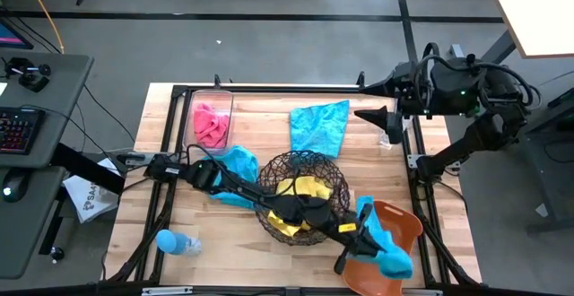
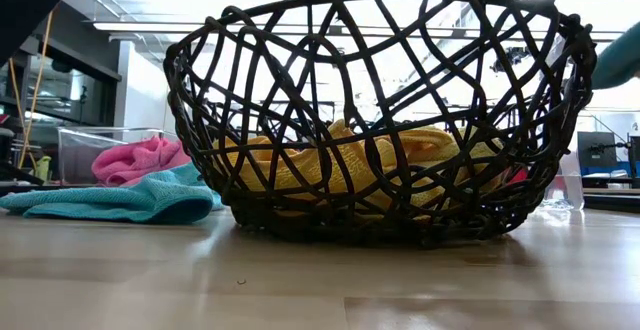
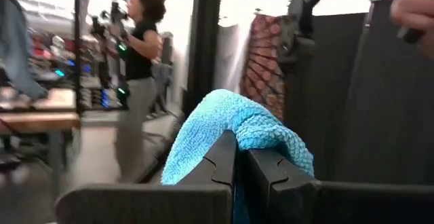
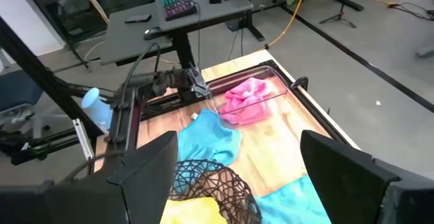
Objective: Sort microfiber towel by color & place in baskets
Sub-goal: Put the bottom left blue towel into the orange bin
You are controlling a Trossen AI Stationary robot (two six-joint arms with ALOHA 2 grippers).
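A wooden table (image 1: 269, 108) carries a clear bin (image 1: 212, 121) at the far left, a teal towel (image 1: 320, 126) spread flat, another teal towel (image 1: 235, 164) just beside the wire basket (image 1: 303, 197), an orange tub (image 1: 395, 233) and a blue bottle (image 1: 175, 241).

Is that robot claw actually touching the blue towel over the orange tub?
Touching. In the left wrist view, the left gripper has its fingers shut on the teal towel.
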